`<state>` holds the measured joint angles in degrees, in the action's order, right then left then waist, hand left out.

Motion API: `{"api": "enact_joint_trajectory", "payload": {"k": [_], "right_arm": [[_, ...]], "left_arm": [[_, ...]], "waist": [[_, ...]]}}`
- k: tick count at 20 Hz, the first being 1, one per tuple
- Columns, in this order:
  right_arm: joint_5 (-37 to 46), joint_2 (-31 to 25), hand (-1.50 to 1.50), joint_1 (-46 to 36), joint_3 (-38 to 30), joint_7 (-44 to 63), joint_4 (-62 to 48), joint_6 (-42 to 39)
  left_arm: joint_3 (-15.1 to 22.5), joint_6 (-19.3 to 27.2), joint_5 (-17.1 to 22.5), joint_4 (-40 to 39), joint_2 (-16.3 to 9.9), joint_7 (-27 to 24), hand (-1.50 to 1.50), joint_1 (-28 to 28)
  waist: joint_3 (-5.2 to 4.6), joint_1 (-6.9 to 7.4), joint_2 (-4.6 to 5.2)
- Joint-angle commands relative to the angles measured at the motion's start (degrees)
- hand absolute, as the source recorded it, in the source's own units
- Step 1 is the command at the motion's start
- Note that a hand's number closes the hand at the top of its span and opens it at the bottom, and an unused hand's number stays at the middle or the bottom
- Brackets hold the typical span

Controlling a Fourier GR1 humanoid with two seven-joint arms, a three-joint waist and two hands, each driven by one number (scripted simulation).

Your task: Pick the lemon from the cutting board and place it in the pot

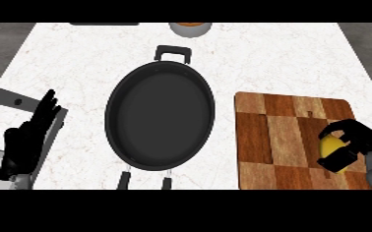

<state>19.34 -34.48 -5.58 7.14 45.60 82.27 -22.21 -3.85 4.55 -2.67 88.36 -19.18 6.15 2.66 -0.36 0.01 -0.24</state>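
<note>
Right hand (347, 145) curled round the lemon (332, 146) at the cutting board's (280, 137) right edge; pot (160, 115) lies left of board, left hand (33, 132) open beyond it.

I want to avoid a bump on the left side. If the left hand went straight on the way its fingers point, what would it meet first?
The left hand points up and slightly right, over bare counter. The way looks free; the line seems to pass left of the pot, though depth is unclear.
</note>
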Motion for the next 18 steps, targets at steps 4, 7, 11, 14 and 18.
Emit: {"api": "enact_joint_trajectory", "payload": {"k": [4, 7, 11, 14, 18], "right_arm": [[4.65, 5.79, 1.5, 1.48, -0.33, 0.7, 1.69, 0.56], [9.97, 14.99, 1.5, -4.98, 18.62, -0.56, 12.02, -0.16], [14.82, 24.15, 1.5, -12.14, 33.59, -1.23, 15.92, -2.57], [19.63, 33.82, 1.5, -16.84, 42.71, 4.62, 13.01, -1.3], [23.4, 34.22, 1.5, -22.32, 53.52, 13.09, 13.06, 5.5]], "left_arm": [[-2.54, -2.3, -0.27, 0.14, 0.29, 1.55, 0.0, -0.66], [0.39, -2.19, -0.9, 0.27, 0.24, 1.91, 0.0, -2.08], [3.36, -3.7, -1.55, 0.28, 1.1, 1.1, 0.0, -3.09], [3.18, -3.98, -1.24, 0.17, 0.96, 1.43, 0.0, -3.96], [2.19, -2.82, -1.76, -0.96, 0.88, 1.74, 0.0, -4.06]], "waist": [[0.35, -0.02, 0.2], [0.21, 3.76, 0.13], [-0.1, 9.21, -0.05], [-0.04, 8.48, -0.01], [0.09, 6.04, -0.37]]}}
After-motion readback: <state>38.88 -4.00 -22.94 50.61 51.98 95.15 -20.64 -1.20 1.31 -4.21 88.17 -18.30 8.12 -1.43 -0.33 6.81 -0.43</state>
